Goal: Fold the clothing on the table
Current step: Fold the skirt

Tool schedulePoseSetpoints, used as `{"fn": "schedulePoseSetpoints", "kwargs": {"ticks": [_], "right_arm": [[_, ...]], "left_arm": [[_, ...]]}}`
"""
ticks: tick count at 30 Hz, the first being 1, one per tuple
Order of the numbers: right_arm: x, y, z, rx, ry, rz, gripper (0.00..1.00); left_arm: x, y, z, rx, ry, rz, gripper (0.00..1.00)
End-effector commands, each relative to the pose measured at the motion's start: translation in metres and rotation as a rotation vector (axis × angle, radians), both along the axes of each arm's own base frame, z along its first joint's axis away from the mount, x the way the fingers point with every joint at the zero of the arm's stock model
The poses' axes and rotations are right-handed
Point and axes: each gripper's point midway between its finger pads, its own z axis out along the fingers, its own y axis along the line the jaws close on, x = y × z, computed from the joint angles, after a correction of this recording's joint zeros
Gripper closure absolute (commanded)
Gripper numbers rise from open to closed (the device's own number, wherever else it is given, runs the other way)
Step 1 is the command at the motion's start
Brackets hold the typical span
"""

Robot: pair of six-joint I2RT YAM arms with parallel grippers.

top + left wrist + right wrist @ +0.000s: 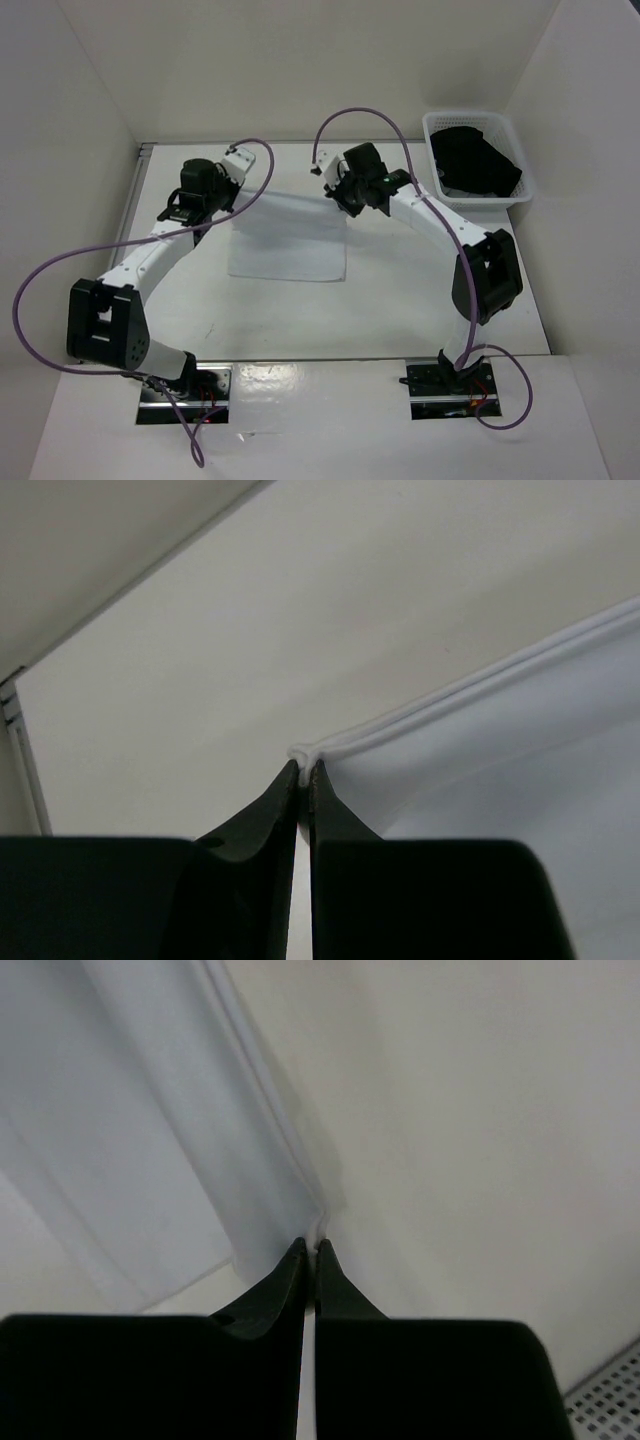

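Observation:
The white clothing lies spread over the middle of the table, its far edge lifted between my two grippers. My left gripper is shut on the far left corner; in the left wrist view the black jaws pinch a small bunch of white hem, and the clothing stretches away to the right. My right gripper is shut on the far right corner; in the right wrist view its tips pinch the edge and the clothing hangs to the left.
A white lattice basket holding a black garment stands at the far right corner. A metal rail runs along the table's left edge. White walls enclose the table on three sides.

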Motion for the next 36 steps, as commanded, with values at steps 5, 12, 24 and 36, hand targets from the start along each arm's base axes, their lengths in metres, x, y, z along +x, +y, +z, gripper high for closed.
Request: {"fn": "schedulePoseSetpoints", "kwargs": {"ticks": [5, 12, 24, 36], "right_arm": [[-0.069, 0.003, -0.022, -0.05, 0.266, 0.277, 1.0], [-0.133, 0.004, -0.05, -0.101, 0.563, 0.485, 0.22], [-0.14, 0.025, -0.044, -0.035, 0.545, 0.535, 0.01], [-0.054, 0.021, -0.068, 0.007, 0.28, -0.022, 0.01]], "left_arm": [[-0.054, -0.006, -0.014, 0.065, 0.063, -0.211, 0.92], [-0.108, -0.007, -0.034, 0.12, 0.175, -0.35, 0.48], [-0.122, 0.029, -0.018, 0.09, 0.153, -0.159, 0.12], [-0.138, 0.064, 0.034, -0.174, 0.237, 0.247, 0.0]]}}
